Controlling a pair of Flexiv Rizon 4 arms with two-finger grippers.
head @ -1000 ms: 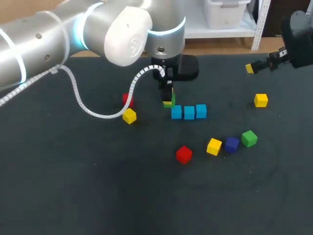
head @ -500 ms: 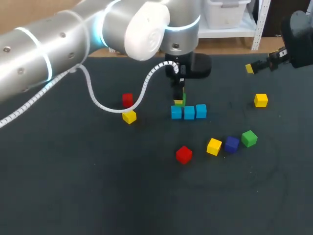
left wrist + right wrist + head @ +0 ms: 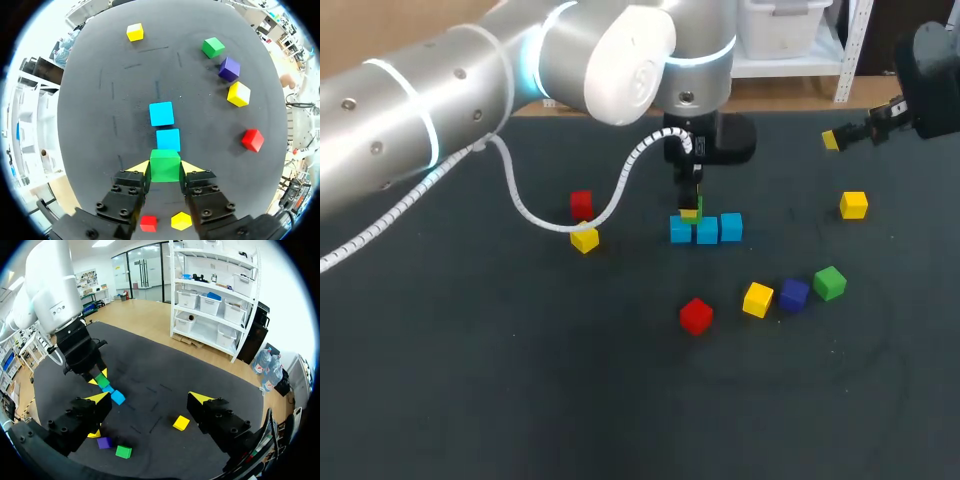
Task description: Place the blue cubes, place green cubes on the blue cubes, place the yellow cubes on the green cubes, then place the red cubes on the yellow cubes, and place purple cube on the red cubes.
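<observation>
A black table (image 3: 460, 400) stands on a light wooden floor (image 3: 145, 315). Behind it, white shelving (image 3: 172, 300) holds white storage bins (image 3: 205, 304); glass doors (image 3: 142, 272) and a ceiling light panel (image 3: 104, 243) lie farther off.

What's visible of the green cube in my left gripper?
The green cube is a plain matte block, held level. The left gripper is shut on it, yellow fingertips pressing two opposite sides. It hangs over one end of the blue cube row; whether it touches a blue cube cannot be told.
</observation>
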